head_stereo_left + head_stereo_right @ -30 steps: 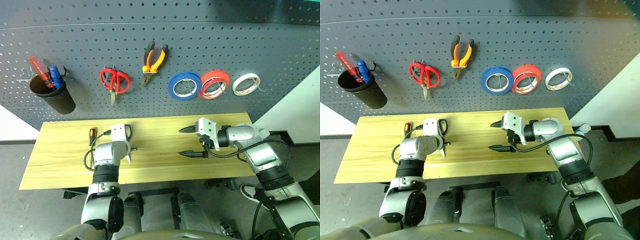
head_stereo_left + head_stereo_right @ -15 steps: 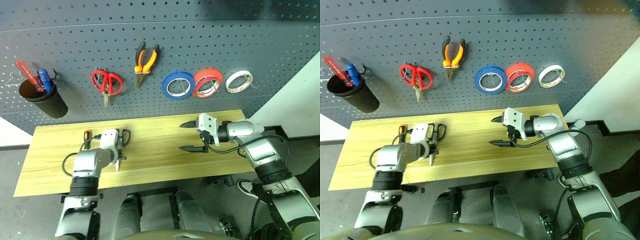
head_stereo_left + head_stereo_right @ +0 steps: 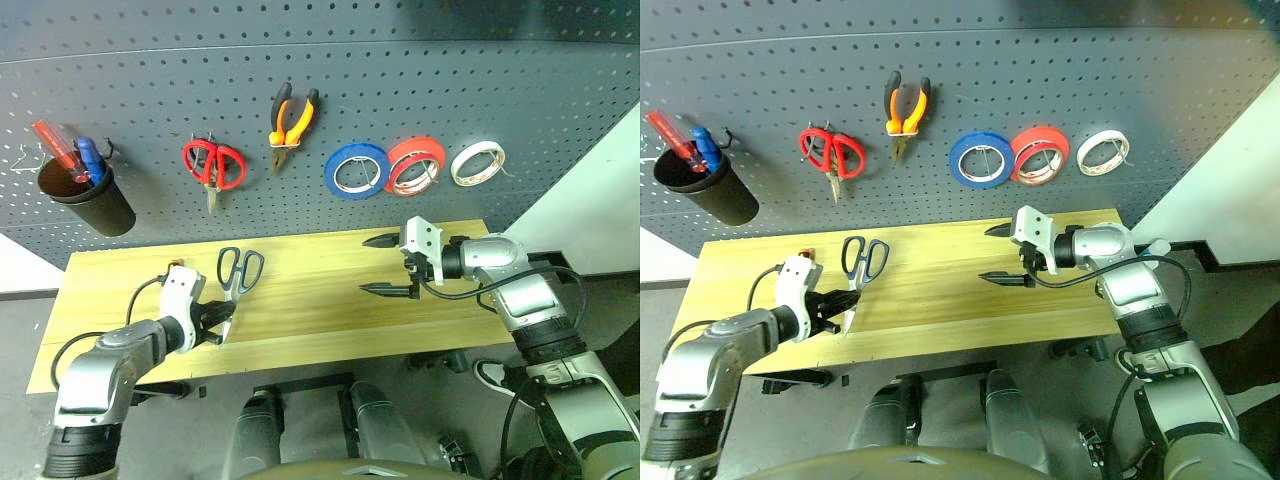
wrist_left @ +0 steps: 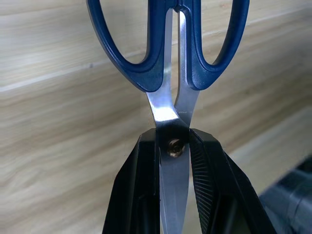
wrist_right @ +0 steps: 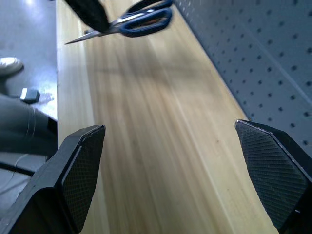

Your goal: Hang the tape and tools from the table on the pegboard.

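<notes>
- Left eye view: a pale wooden table [image 3: 330,315] stands against a dark grey pegboard [image 3: 300,90] with rows of small holes; grey floor lies at both ends and a white wall panel rises at far right.
- On the board, left to right: a black cup [image 3: 88,200] holding red and blue screwdrivers, red-handled scissors [image 3: 212,166], orange-and-black pliers [image 3: 290,124], a blue tape roll [image 3: 356,171], the red tape [image 3: 417,165] and a white roll [image 3: 477,163].
- Near the table's left front, the left gripper [image 3: 213,325] is clamped on the dark-handled scissors [image 3: 238,272] at the pivot, handles angled toward the board.
- An orange-and-black screwdriver [image 3: 174,266] lies just behind that arm.
- Over the table's right half, the right gripper [image 3: 385,265] hovers with its fingers wide apart, holding nothing.
</notes>
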Available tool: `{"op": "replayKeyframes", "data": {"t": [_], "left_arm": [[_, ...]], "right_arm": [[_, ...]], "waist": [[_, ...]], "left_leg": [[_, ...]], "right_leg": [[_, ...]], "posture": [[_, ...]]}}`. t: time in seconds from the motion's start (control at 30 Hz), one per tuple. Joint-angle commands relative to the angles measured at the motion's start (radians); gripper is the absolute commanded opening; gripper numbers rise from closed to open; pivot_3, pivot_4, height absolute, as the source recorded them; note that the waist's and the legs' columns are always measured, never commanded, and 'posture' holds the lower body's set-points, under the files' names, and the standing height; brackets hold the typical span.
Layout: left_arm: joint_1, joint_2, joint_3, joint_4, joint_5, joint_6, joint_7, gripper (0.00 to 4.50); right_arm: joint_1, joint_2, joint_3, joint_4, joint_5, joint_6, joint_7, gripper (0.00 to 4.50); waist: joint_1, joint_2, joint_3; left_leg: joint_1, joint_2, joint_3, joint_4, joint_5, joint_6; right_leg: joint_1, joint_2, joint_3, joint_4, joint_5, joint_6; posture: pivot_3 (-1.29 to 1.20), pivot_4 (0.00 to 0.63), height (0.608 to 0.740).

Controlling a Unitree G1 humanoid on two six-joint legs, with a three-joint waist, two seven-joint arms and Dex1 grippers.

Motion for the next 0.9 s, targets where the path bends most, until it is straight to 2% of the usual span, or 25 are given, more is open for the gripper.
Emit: {"op": "replayKeyframes", "data": {"t": [0.03,0.2,0.33,0.5,0.7,0.9], "left_arm": [[0.036,0.006,0.062,-0.012,-0.03,-0.201,-0.095,0.64],[0.088,-0.039,0.095,0.006,0.001,-0.484,-0.12,0.64],[0.14,-0.074,0.116,-0.017,-0.031,-0.583,-0.136,0.64],[0.208,-0.062,0.127,0.023,-0.007,-0.821,-0.238,0.64],[0.13,-0.063,0.144,0.189,-0.041,-1.002,-0.321,0.64],[0.04,-0.094,0.144,0.281,-0.04,-1.104,-0.303,0.64]], "right_arm": [[-0.027,-0.002,-0.047,-0.02,0.043,0.014,0.01,4.5],[-0.035,0.003,-0.057,-0.019,0.047,0.017,0.007,4.5],[-0.043,0.008,-0.07,-0.017,0.06,0.005,0.013,4.5],[-0.064,0.032,-0.09,0.007,0.084,-0.028,0.018,4.5],[-0.096,0.05,-0.119,0.027,0.131,-0.009,0.026,4.5],[-0.099,0.048,-0.134,0.002,0.178,0.034,0.059,4.5]], "waist": [[0.001,-0.001,-0.001],[0.004,-0.002,-0.002],[0.007,-0.002,-0.004],[0.004,-0.005,-0.011],[0.014,-0.006,-0.026],[0.027,-0.007,-0.042]], "left_leg": [[0.0,0.0,0.0,0.0,0.0,0.0],[-0.001,-0.001,0.002,-0.001,0.0,0.0],[-0.001,0.0,0.002,-0.001,0.0,0.0],[-0.001,0.0,0.002,-0.001,0.0,0.0],[0.0,0.0,0.002,0.001,0.0,0.0],[0.0,0.0,0.003,0.0,0.0,0.0]], "right_leg": [[0.0,-0.001,0.0,-0.001,0.0,0.0],[0.001,-0.003,0.0,-0.003,0.0,-0.001],[0.0,-0.002,0.0,-0.002,0.001,-0.001],[0.0,-0.001,0.0,-0.002,0.001,0.0],[0.001,-0.001,0.0,-0.002,0.001,-0.001],[0.001,-0.001,0.0,-0.002,0.002,0.0]], "posture": [[0.09,0.139,0.74],[0.1,0.124,0.74],[0.11,0.115,0.74],[0.11,0.102,0.74],[0.12,0.087,0.74],[0.12,0.077,0.74]]}}
